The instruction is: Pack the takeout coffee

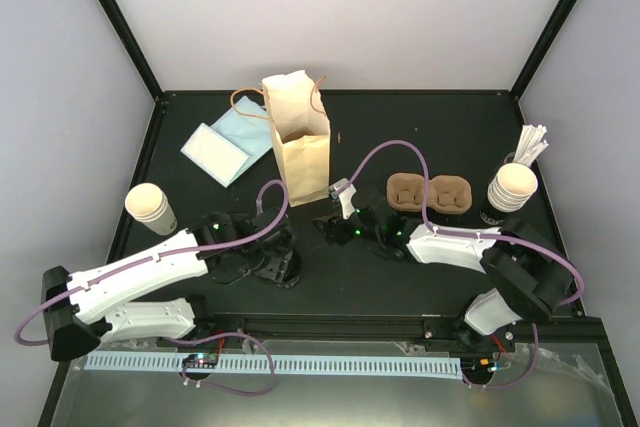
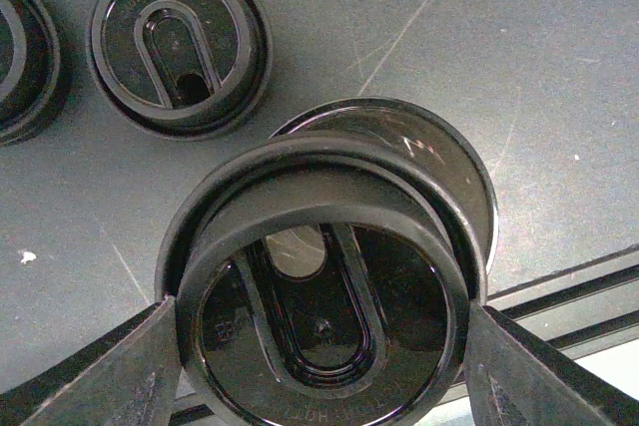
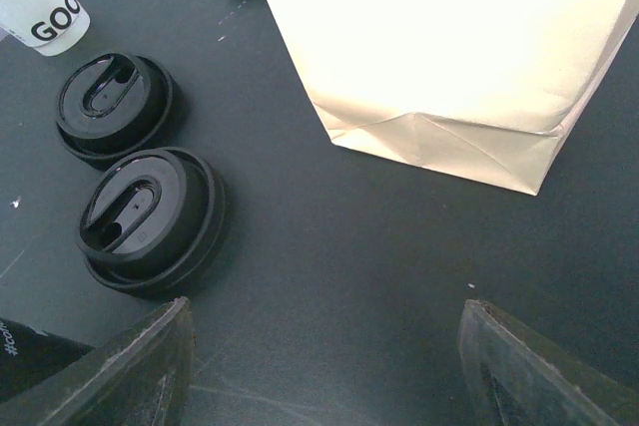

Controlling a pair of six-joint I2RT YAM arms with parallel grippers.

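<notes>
Little of the packing looked done. The small cream-beige paper takeout cup [image 1: 148, 205] stood upright and uncovered, well apart from both grippers, off to the left of the left gripper [image 2: 321, 314]. That gripper had its fingers set wide against opposite sides of a round black plastic lid [image 2: 324, 276], pinching it by the rim. Whether a second lid was stuck behind it, I couldn't make out.

The right gripper [image 3: 324, 308] hung low over the dark table [image 1: 400, 127] with its fingers spread and nothing between them. Two more black lids [image 3: 150, 216] lay ahead of it to its left. The tall tan paper bag [image 1: 298, 142] stood ahead to its right, mouth open. The brown pulp two-cup carrier [image 1: 430, 193] sat back alongside the right arm, nothing in its wells.

By my reckoning, only the fetching of a lid was done. The lid had yet to go on the cup, and the cup had yet to go into the carrier or the bag.
</notes>
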